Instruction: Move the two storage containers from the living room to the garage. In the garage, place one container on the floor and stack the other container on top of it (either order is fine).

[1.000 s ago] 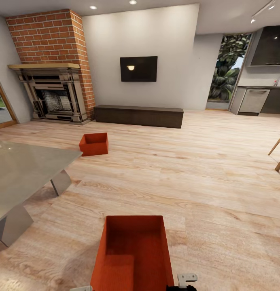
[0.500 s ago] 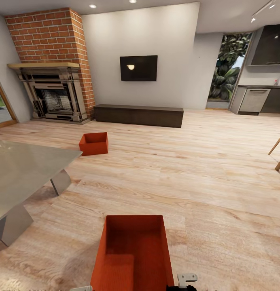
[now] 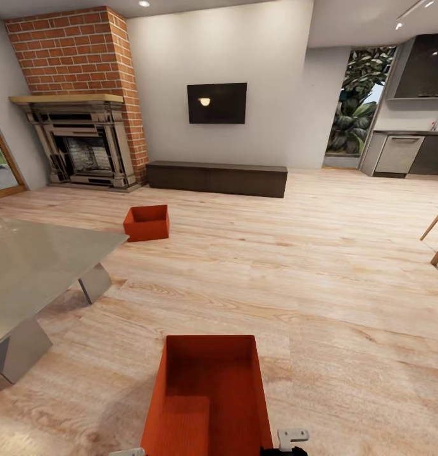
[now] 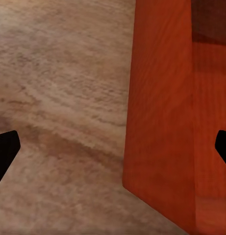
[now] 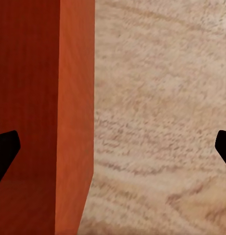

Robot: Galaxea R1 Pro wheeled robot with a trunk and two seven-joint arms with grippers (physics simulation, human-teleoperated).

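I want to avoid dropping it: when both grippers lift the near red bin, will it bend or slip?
The near storage container has thin plain walls, so they may flex. It looks empty, probably light. Smooth sides without handles could slip.

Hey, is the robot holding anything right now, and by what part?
Nothing is clamped: both grippers are open, each straddling one side wall of the near container.

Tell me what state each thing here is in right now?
Near storage container: upright on wood floor, open-topped, looks empty.
Far storage container: upright on floor near fireplace, open-topped.
Left gripper: open, straddling near container's wall.
Right gripper: open, straddling its other wall.
TV: dark.
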